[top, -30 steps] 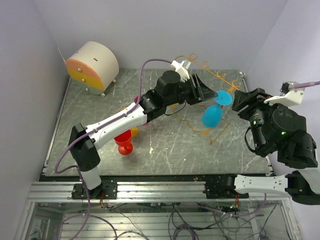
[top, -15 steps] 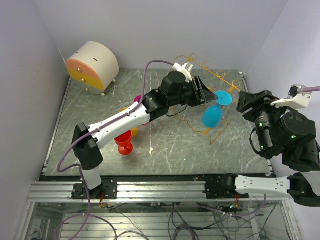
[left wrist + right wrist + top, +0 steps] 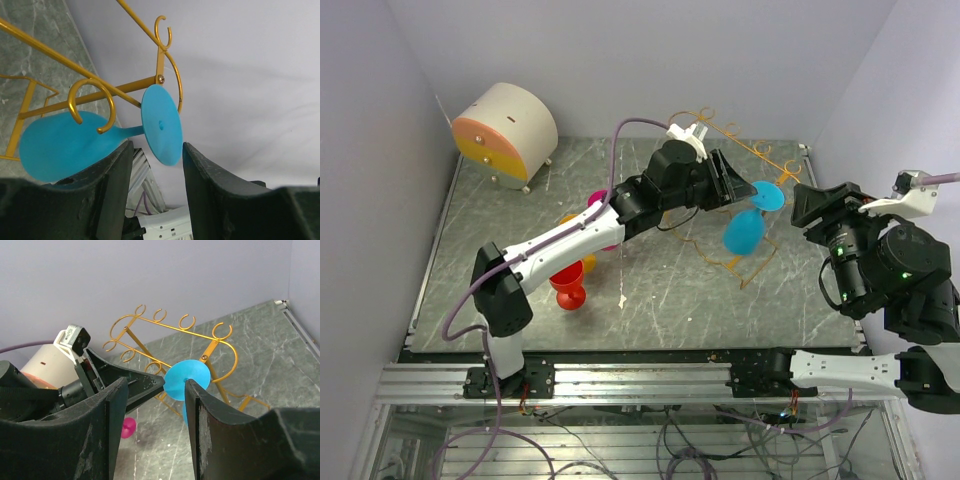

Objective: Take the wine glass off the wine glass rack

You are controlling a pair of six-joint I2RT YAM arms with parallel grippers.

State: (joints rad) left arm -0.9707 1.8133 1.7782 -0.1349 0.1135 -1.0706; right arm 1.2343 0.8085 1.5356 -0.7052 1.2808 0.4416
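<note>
Hanging by its round foot from the rails of the thin gold wire rack (image 3: 125, 87), the blue plastic wine glass (image 3: 744, 231) sits near the scrolled ends, bowl lowest. The left claw (image 3: 738, 187) is half open and holds nothing. Its dark fingers (image 3: 112, 192) frame the foot in the wrist view, just beside it. The right claw (image 3: 804, 204) is also half open and empty, apart from the rack on its left and pointing towards it. A red plastic goblet (image 3: 568, 285) stands on the grey marbled bench (image 3: 470, 260).
</note>
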